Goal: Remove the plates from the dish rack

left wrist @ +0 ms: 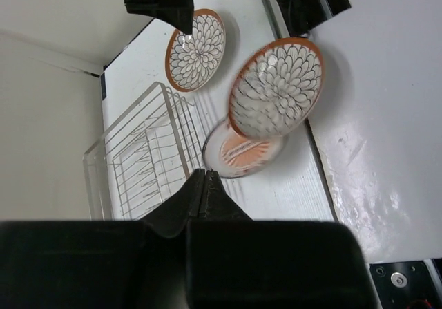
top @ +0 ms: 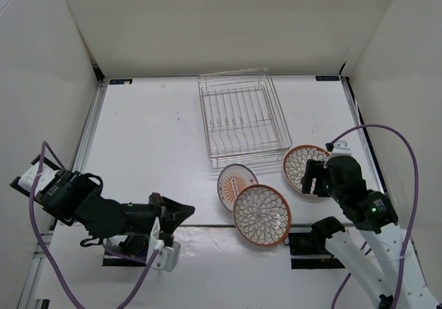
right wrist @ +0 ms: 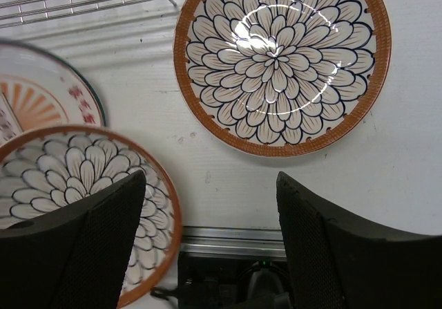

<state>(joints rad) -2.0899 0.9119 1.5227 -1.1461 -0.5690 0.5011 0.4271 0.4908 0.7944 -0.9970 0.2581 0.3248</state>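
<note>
White table [top: 152,136]: dish rack [top: 242,119], three plates [top: 261,214] flat.

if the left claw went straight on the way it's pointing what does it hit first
Most likely the grey-rimmed plate: its near edge lies just ahead of the shut left claw, with the dish rack off to one side. Height is unclear, so it might pass over the rim.

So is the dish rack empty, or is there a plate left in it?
Empty: the dish rack shows only bare wires, and all three plates lie outside it on the table.
</note>
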